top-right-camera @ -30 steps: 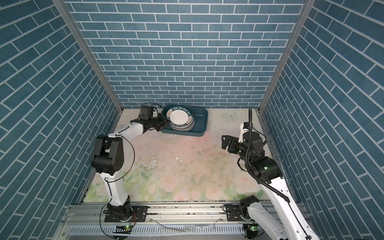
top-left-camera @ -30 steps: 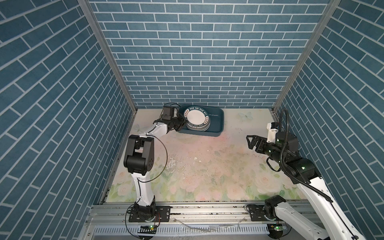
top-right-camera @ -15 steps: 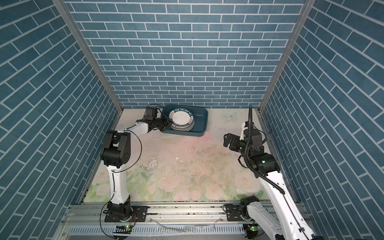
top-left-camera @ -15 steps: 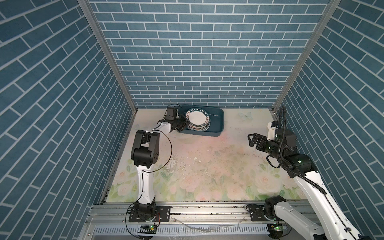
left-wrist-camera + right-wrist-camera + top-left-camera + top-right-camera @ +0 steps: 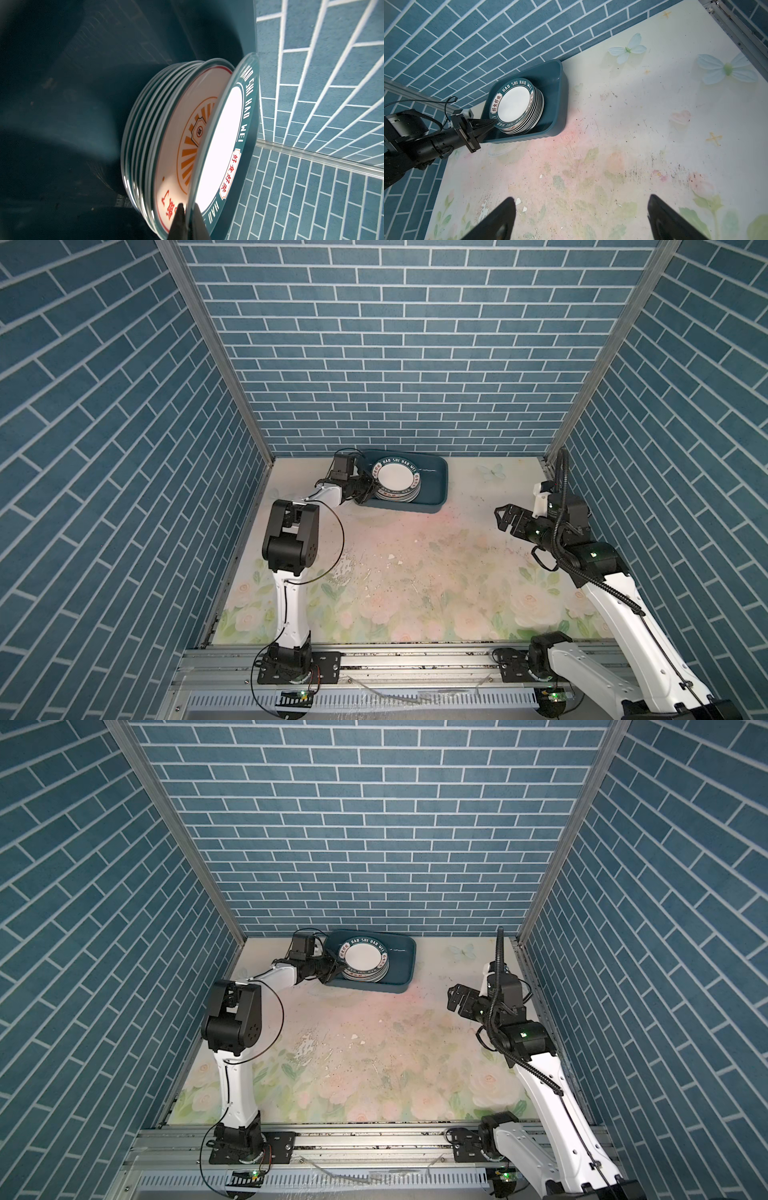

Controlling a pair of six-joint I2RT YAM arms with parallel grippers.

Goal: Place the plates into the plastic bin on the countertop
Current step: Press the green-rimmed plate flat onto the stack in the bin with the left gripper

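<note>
Lettered plate (image 5: 395, 477): green rim, topmost on the stack (image 5: 399, 499) of plates inside the bin (image 5: 435, 483). The bin sits at the far edge of the counter (image 5: 415, 572), near its middle.

Change over the last second: the plate barely shifts. The left arm's elbow has swung in toward the bin, so the reach is settling rather than travelling.

Left wrist view: the plate is tilted, its held side raised off the sunburst plate (image 5: 187, 145) beneath and its far side apparently down on it. Both top views show no plates on the counter. Judgement: last placement, only the release outstanding.

Left gripper (image 5: 188, 218): clamped tight on the lettered plate's near rim.

Right gripper (image 5: 503, 519): jaws fully apart, empty, above the counter's right side, well apart from the bin, position almost unchanged.
</note>
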